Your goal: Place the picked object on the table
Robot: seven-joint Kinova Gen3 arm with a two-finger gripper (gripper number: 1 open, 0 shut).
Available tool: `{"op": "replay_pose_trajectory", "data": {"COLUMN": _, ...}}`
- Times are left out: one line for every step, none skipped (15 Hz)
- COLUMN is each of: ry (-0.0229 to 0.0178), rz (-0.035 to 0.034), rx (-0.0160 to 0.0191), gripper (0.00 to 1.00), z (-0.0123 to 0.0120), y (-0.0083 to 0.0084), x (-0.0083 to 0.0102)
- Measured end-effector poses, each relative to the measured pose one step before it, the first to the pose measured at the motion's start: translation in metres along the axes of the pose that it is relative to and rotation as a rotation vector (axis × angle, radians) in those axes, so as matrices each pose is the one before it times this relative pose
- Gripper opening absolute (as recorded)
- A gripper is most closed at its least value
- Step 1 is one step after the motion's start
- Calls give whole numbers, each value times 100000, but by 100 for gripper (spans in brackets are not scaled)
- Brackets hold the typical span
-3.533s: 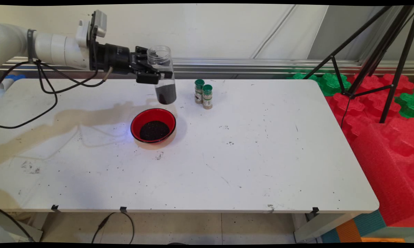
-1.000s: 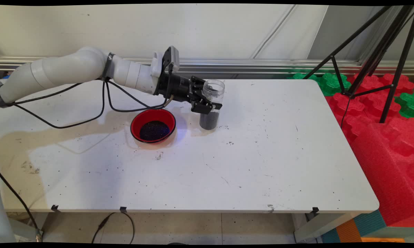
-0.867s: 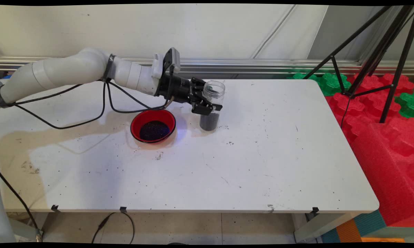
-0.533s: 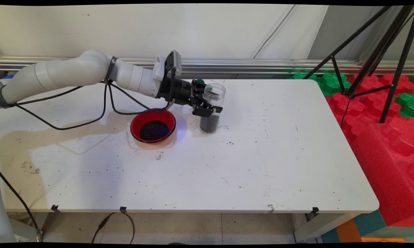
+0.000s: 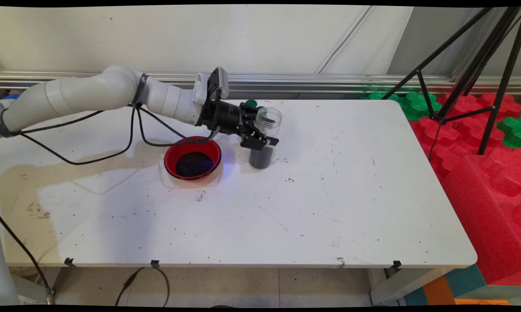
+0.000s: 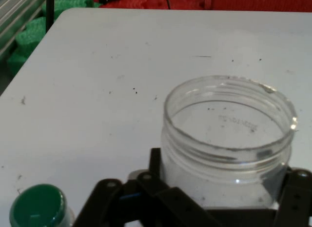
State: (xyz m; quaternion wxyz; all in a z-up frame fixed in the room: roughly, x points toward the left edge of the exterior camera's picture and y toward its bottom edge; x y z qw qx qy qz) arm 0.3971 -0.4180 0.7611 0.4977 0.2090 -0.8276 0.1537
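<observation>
A white table [image 5: 330, 195], speckled with dark crumbs and scuffs, is carrying a red bowl [image 5: 193, 157] of dark grains. Just right of it, a clear open jar [image 5: 264, 138] part-filled with dark grains is standing upright, and a green-capped spice bottle [image 6: 38, 207] is sitting behind.

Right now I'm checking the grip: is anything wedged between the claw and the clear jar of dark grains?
Nothing visible. The claw grips the clear plastic jar directly, below its threaded rim; the green-capped bottle stands apart.

Fixed overhead view across table [image 5: 330, 208] toward wall; close hand view sharing the clear jar [image 5: 265, 138]
</observation>
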Motion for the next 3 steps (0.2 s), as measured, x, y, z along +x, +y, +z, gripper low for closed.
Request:
{"op": "replay_pose_trajectory", "data": {"ry": -125, "rz": 5, "rx": -21, "gripper": 100, "z": -29, "y": -4, "x": -72}}
{"op": "replay_pose_trajectory", "data": {"ry": -93, "rz": -6, "rx": -14, "gripper": 100, "z": -35, "y": 3, "x": -59}}
{"op": "replay_pose_trajectory", "data": {"ry": -167, "rz": 30, "rx": -42, "gripper": 100, "z": -54, "y": 11, "x": -85}}
